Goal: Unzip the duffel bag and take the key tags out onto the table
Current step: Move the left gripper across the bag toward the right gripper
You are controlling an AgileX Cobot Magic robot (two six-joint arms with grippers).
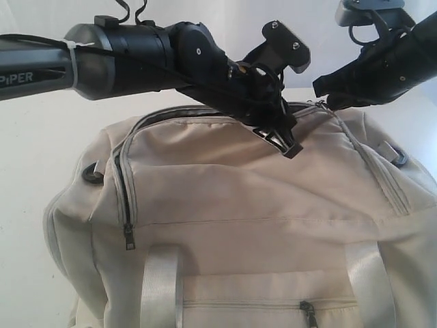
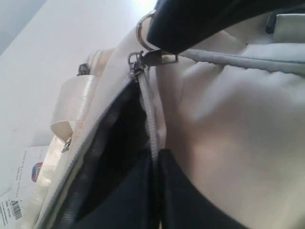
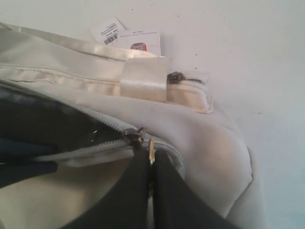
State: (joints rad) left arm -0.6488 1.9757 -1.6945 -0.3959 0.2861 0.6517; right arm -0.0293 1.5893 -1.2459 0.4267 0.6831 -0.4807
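white table (image 3: 267,62) w/ part-open duffel bag (image 1: 259,205)

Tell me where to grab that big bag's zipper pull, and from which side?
Pinch the metal pull tab across its flat faces, as the right gripper does. It sticks out from the slider toward the zipper's closed stretch, so come from that side, away from the open gap in the duffel bag.
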